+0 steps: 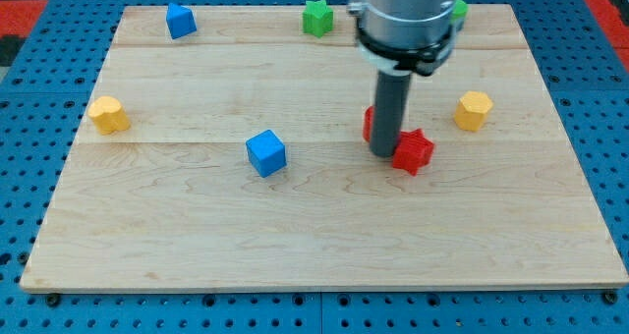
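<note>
My tip (384, 154) rests on the wooden board (314, 226), right of centre. It touches the left side of a red star-shaped block (414, 151). A second red block (369, 124) peeks out behind the rod, mostly hidden, so its shape cannot be made out. A blue cube (266, 152) lies well to the left of the tip. A yellow hexagonal block (474, 110) sits to the upper right of it.
Near the view's top sit a blue block (181, 21) at the left and a green star block (316, 18) in the middle. Another green block (459, 9) shows beside the arm's body. At the left edge lies a yellow block (108, 114).
</note>
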You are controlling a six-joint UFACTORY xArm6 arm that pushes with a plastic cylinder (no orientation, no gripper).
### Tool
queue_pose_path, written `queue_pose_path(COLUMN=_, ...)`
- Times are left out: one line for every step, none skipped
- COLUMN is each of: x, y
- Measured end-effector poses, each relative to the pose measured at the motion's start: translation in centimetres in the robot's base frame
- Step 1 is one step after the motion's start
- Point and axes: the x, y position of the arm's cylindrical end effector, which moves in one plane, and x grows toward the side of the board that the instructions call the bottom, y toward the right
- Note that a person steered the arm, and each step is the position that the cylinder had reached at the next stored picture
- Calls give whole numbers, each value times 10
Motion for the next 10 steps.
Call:
queue_pose_path(x=-5, y=23)
queue_pose_path(x=-5, y=64)
queue_pose_path(x=-27, y=65)
queue_pose_path(x=7, y=91)
queue_pose_path(x=59, y=120)
queue_pose_path(x=86, y=120)
queue_pose_path(x=62, y=117)
queue_pose_path(x=56, y=80)
queue_pose_path(x=83, y=80)
queue_pose_path(x=84, y=79)
